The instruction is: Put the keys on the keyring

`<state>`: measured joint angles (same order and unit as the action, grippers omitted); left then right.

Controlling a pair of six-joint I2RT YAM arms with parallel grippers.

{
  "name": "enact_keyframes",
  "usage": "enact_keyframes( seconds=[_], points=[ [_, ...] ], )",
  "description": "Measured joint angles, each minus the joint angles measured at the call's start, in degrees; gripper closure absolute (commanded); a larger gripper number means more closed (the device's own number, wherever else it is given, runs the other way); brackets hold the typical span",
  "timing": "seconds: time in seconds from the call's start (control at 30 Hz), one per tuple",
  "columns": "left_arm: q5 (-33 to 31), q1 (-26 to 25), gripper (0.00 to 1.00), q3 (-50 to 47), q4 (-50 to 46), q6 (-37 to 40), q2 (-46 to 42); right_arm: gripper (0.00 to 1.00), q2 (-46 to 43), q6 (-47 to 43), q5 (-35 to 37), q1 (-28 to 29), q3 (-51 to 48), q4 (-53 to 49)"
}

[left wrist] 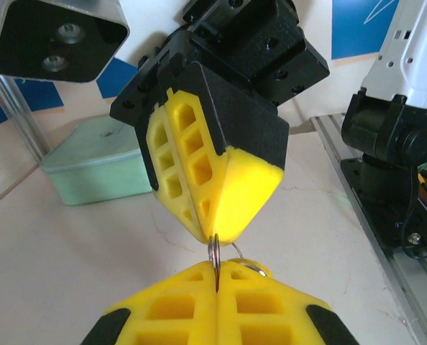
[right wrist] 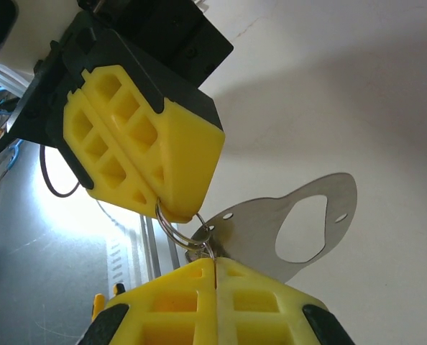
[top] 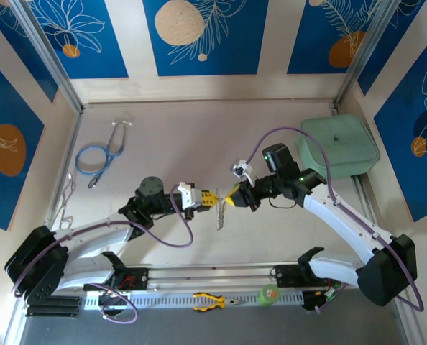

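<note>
Both grippers meet tip to tip above the middle of the table. My left gripper (top: 213, 200) (left wrist: 217, 277) is shut on a silver split ring (left wrist: 215, 253) of the keyring. A pale strand of the keyring (top: 219, 217) hangs below the two tips. My right gripper (top: 233, 198) (right wrist: 215, 264) is shut on a thinner ring (right wrist: 208, 243) linked to that split ring (right wrist: 164, 219). A flat silver tag (right wrist: 271, 233) with a large hole hangs beside it. The keys are hard to make out. A yellowish, silver-rimmed bit (left wrist: 260, 267) peeks over my left fingertips, and I cannot tell what it is.
A blue stethoscope (top: 98, 154) and silver wire clips (top: 66, 198) lie at the left. A pale green lidded box (top: 339, 147) stands at the back right. Yellow-handled pliers (top: 212, 300) and a green tape roll (top: 269, 293) rest on the front rail.
</note>
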<state>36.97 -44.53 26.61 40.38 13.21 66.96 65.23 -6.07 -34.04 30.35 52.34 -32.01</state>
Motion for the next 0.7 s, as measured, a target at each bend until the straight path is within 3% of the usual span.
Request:
enact_keyframes(
  seconds=[0.23,0.33,0.47,0.7],
  points=[
    [1.6,0.1,1.0,-0.5,7.8,-5.0,3.6,0.98,2.8,0.7,-1.5,0.4,0.0,1.6],
    [1.6,0.0,1.0,-0.8,10.3,-6.0,4.7,0.8,2.7,1.3,-1.6,-0.7,0.0,1.8],
    [2.0,0.0,1.0,-0.8,11.7,-6.3,4.8,0.71,-1.7,1.7,-1.5,-3.7,-1.7,3.7],
    [2.0,0.0,1.0,-0.8,11.7,-6.3,4.8,0.7,-10.3,-2.4,0.3,-2.6,-6.0,6.7]
  ],
)
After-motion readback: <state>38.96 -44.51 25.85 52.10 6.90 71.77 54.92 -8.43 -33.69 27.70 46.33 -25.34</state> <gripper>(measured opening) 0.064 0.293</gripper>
